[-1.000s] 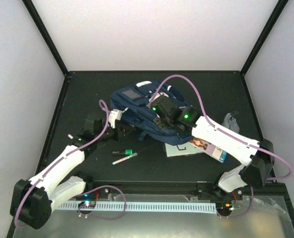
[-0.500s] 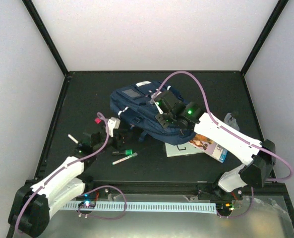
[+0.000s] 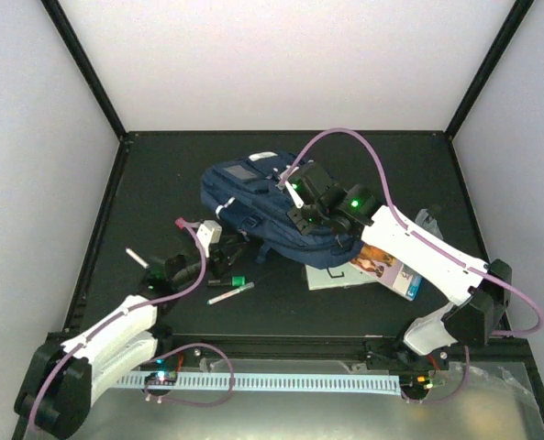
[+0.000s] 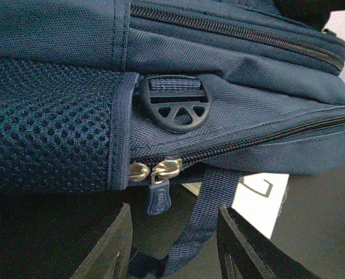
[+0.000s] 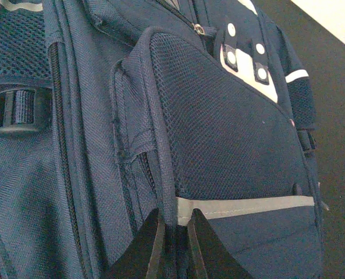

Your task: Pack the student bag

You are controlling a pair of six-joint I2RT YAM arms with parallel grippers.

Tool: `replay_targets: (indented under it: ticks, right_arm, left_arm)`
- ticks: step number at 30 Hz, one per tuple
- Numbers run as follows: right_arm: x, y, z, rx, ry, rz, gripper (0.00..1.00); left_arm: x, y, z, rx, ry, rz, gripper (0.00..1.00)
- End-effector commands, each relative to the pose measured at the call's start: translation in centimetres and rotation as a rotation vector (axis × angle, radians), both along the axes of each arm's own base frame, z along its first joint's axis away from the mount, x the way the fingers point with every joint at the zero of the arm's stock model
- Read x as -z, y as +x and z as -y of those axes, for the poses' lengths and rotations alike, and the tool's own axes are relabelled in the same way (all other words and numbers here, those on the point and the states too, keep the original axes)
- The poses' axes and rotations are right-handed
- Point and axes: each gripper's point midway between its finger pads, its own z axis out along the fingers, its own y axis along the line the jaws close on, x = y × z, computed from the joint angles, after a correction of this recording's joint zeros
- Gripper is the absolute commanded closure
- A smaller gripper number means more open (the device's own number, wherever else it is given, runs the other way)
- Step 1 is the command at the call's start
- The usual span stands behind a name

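The student bag (image 3: 253, 197) lies on its side mid-table, navy with a white patch. In the right wrist view my right gripper (image 5: 175, 235) is shut on a fabric seam of the student bag (image 5: 230, 133), beside a pale reflective strip (image 5: 248, 204). My left gripper (image 4: 175, 250) stands open just short of the bag's side, where the zipper (image 4: 160, 170) is closed. A brass slider with a blue pull tab (image 4: 158, 199) hangs above the gap. A loose webbing strap (image 4: 210, 209) dangles between the fingers, ungripped. From above, the left gripper (image 3: 226, 252) sits at the bag's near-left edge.
A green-capped marker (image 3: 227, 281) and a white pen (image 3: 230, 293) lie near the left gripper. A notebook and a book (image 3: 363, 269) lie partly under the bag's right side. A pink eraser (image 3: 180, 221), a small white piece (image 3: 136, 257) and a grey pouch (image 3: 427, 220) lie further out.
My left gripper has opened and drawn back from the bag toward the near left. The right gripper stays clamped on the bag, shifted slightly back.
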Motion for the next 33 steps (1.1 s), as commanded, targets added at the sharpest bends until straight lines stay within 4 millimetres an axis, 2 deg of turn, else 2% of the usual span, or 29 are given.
replay_targets:
  ticks: [1, 9, 15, 18, 22, 27, 33]
  right_arm:
    - [-5.4, 0.5, -0.8, -0.011, 0.138, 0.107, 0.98]
    - [-5.6, 0.5, -0.9, -0.016, 0.144, 0.105, 0.98]
    - [-5.5, 0.5, -1.1, -0.023, 0.149, 0.096, 0.98]
    - [-5.5, 0.4, -0.9, -0.022, 0.155, 0.095, 0.98]
    - [-5.3, 0.4, -1.0, -0.021, 0.157, 0.088, 0.98]
    - [-4.9, 0.6, -1.5, -0.027, 0.166, 0.079, 0.98]
    - [-3.9, 1.5, -2.2, -0.015, 0.161, 0.068, 0.98]
  left_arm:
    - [-1.8, 0.9, 0.6, 0.008, -0.006, 0.098, 0.58]
    - [-1.4, 1.7, 1.4, 0.030, -0.008, 0.072, 0.58]
    - [-1.0, 2.2, 1.8, 0.038, -0.001, 0.059, 0.62]
    - [-1.0, 2.4, 2.0, 0.040, -0.001, 0.065, 0.69]
    - [-1.1, 2.7, 2.4, 0.057, 0.000, 0.061, 0.96]
    - [-1.6, 2.1, 2.7, 0.068, -0.007, 0.072, 0.98]
    - [-1.7, 0.1, 3.4, 0.105, 0.020, 0.050, 0.98]
